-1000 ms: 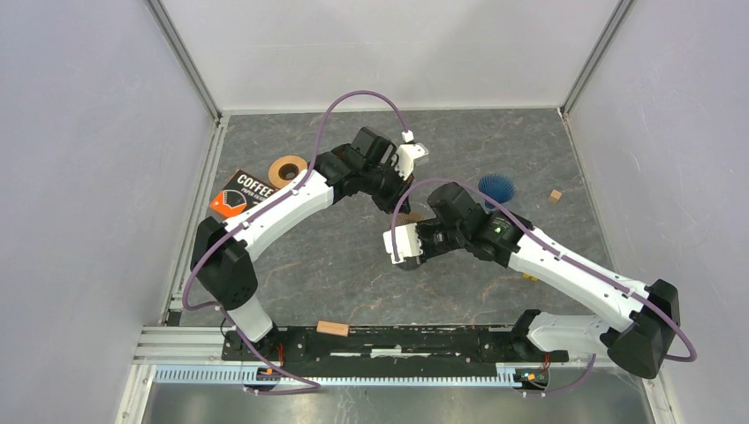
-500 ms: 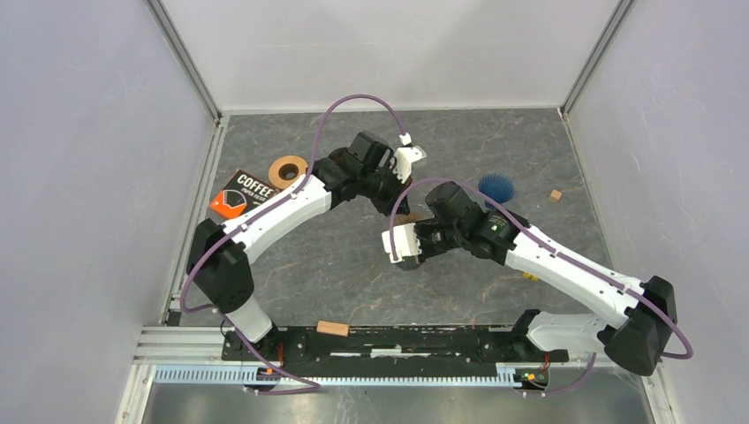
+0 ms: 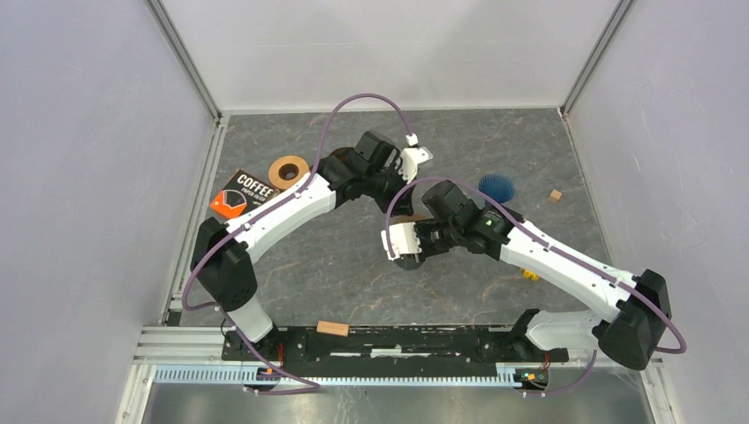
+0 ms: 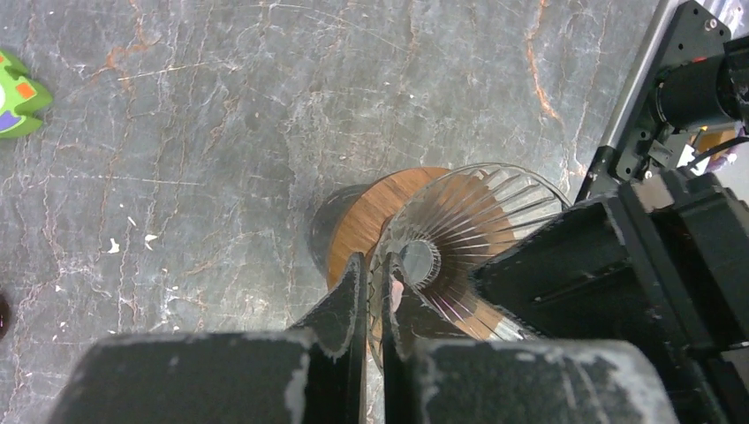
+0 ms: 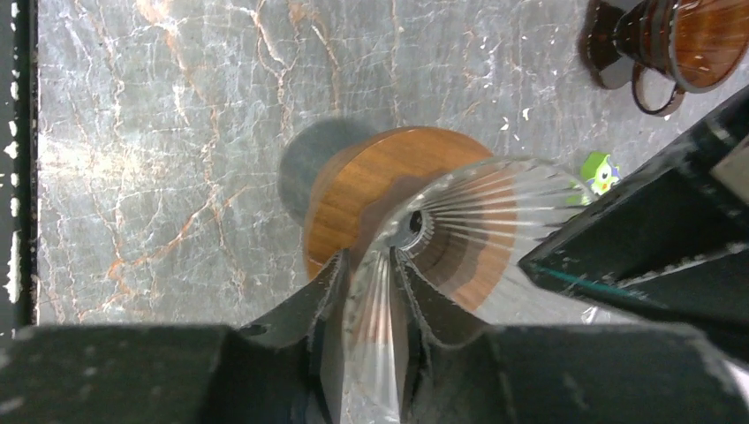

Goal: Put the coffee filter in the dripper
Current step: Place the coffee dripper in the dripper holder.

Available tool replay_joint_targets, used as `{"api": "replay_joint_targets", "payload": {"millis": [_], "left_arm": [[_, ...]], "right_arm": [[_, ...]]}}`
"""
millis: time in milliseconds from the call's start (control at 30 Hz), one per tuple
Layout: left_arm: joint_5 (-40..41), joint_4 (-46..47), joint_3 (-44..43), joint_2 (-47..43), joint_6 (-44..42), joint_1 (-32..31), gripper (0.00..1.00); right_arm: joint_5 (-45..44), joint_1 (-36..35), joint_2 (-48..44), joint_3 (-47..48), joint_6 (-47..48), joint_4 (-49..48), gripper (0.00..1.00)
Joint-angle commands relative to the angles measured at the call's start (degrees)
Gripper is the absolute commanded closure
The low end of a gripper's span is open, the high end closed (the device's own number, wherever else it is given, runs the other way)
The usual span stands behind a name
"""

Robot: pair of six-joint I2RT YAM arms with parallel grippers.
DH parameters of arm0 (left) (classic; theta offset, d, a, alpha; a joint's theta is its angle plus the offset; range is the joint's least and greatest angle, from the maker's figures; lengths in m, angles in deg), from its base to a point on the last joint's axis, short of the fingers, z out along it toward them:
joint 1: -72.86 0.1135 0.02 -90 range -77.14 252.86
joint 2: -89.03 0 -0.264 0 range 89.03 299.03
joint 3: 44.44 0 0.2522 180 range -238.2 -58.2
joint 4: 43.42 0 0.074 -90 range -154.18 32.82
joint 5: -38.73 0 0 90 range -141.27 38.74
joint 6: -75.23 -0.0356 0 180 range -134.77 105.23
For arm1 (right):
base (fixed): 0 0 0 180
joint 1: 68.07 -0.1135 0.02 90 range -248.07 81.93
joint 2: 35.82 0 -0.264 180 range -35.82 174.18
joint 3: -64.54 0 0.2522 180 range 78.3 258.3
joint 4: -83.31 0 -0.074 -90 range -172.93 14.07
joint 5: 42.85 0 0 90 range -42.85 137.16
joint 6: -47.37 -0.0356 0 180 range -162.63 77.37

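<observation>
A clear ribbed cone, which I take for the dripper, stands on a round wooden base between both arms. My left gripper is shut on the cone's near wall, one finger inside and one outside. My right gripper straddles the opposite wall with its jaws a little apart. I cannot tell any separate coffee filter apart inside the cone. A blue pleated cone lies alone to the right, held by nothing.
A brown see-through dripper with a handle sits to the left, showing from above as a dark brown shape partly hidden by the left arm. Near it lie a black "COFFEE" packet and a green toy. A wooden block rests on the front rail.
The right jaws have eased apart on the cone's wall. Both arms have shifted only slightly; the left grip is unchanged.
</observation>
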Motion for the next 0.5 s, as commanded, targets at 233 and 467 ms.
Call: {"api": "replay_joint_targets", "payload": {"millis": [233,467], "left_arm": [[2.9,-7.0,-0.4,2.5,-5.2,-2.0,0.90],[3.6,-7.1,-1.0,2.8,-5.7,-1.7,0.86]], "right_arm": [[-2.5,1.0,0.2,4.5,-0.3,4.9,0.55],[-2.1,1.2,0.4,9.7,-0.2,7.2,0.50]]}}
